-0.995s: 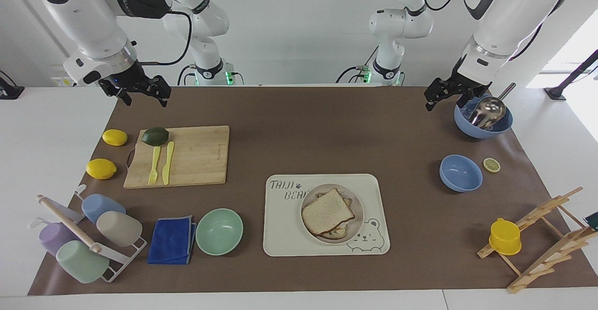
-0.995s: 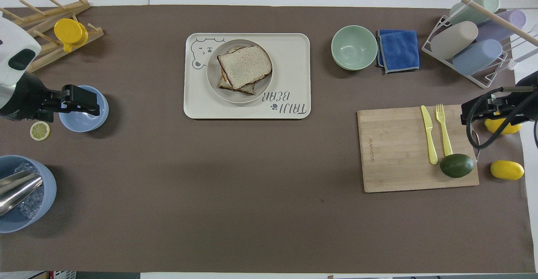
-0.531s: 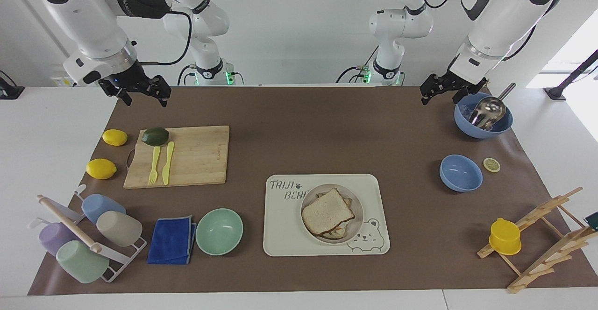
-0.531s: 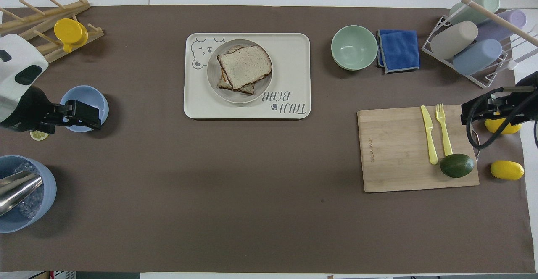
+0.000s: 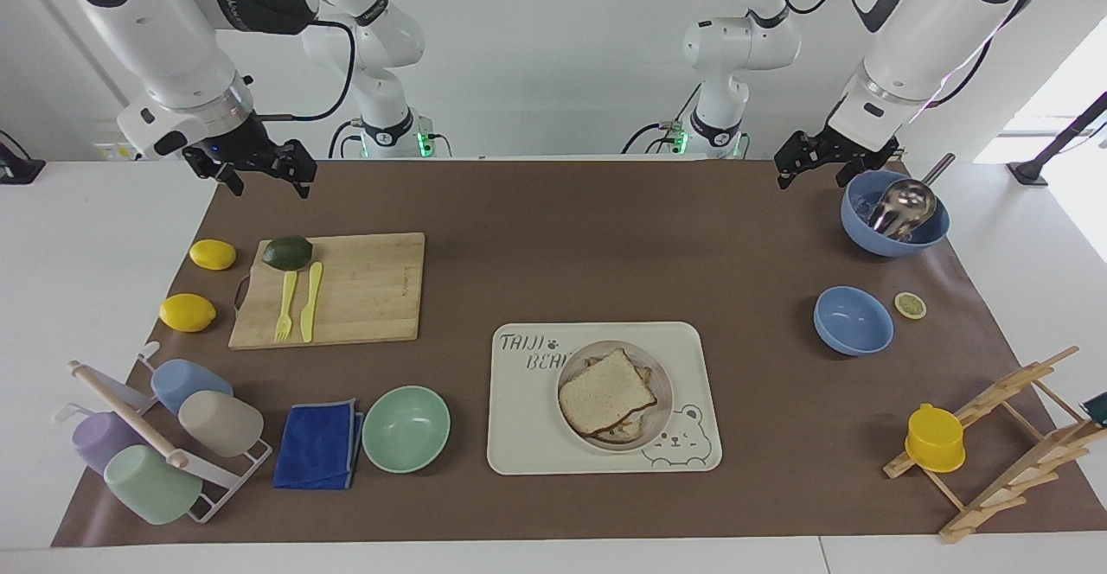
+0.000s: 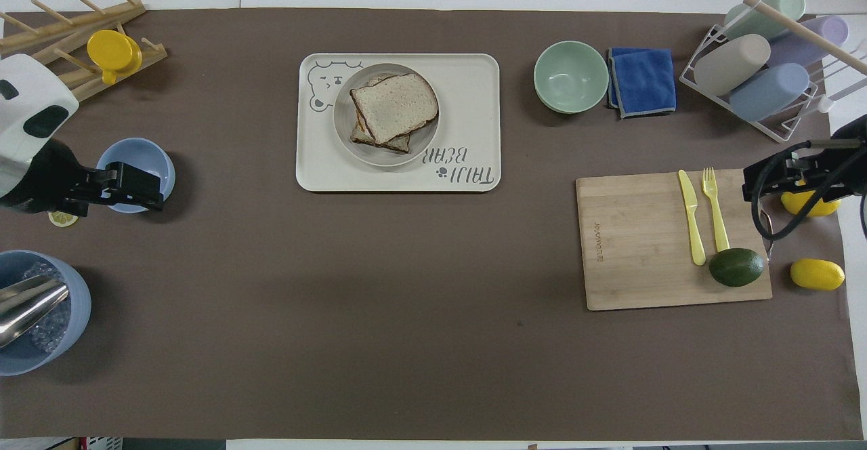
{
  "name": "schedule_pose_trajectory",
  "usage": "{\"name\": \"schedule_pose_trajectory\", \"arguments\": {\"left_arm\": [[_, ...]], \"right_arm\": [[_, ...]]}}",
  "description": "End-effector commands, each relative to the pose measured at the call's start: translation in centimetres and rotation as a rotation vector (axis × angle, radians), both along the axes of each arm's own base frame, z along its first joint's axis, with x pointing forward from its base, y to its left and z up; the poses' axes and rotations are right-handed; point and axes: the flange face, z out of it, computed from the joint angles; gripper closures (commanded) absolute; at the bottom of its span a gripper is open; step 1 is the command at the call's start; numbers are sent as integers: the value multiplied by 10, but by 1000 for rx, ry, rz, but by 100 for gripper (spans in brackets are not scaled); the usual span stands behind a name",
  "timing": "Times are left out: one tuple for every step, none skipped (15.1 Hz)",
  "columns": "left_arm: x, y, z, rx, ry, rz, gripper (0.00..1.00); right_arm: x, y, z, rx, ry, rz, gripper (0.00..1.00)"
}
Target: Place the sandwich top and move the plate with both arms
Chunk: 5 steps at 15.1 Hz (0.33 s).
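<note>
The sandwich top (image 5: 605, 392) lies on the sandwich on the beige-grey plate (image 5: 662, 417), which stands on the cream bear tray (image 5: 527, 436). In the overhead view the sandwich top (image 6: 394, 104) partly covers a lower slice on the plate (image 6: 423, 146). My left gripper (image 5: 810, 175) is open and empty in the air over the mat near the small blue bowl (image 5: 895, 241); it also shows in the overhead view (image 6: 135, 189). My right gripper (image 5: 264, 178) is open and empty in the air over the mat near the cutting board (image 5: 363, 297); it waits there, as the overhead view (image 6: 772, 182) also shows.
The cutting board holds an avocado (image 5: 287, 251), fork and knife; two lemons (image 5: 187, 312) lie beside it. A mint bowl (image 5: 406, 428), blue cloth (image 5: 318, 444) and cup rack (image 5: 156, 436) stand at the right arm's end. A small blue bowl (image 5: 853, 321), lemon slice and wooden rack (image 5: 1003, 436) stand at the left arm's end.
My left gripper has moved slightly toward the robots. The right arm, plate and sandwich have not moved.
</note>
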Motion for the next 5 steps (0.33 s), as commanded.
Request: {"name": "schedule_pose_trajectory", "arguments": {"left_arm": [[-1,2,4,11,5,-15,0],[-1,2,4,10,3,-15,0],[-1,3,4,10,3,-13,0],[-1,3,4,10,3,-13,0],[-1,3,5,9,3,-12,0]], "right_arm": [[-5,1,1,26,0,-21,0],[-5,1,2,26,-1,-21,0],[-5,1,2,26,0,-21,0],[-5,1,1,26,0,-21,0],[-5,1,1,26,0,-21,0]]}}
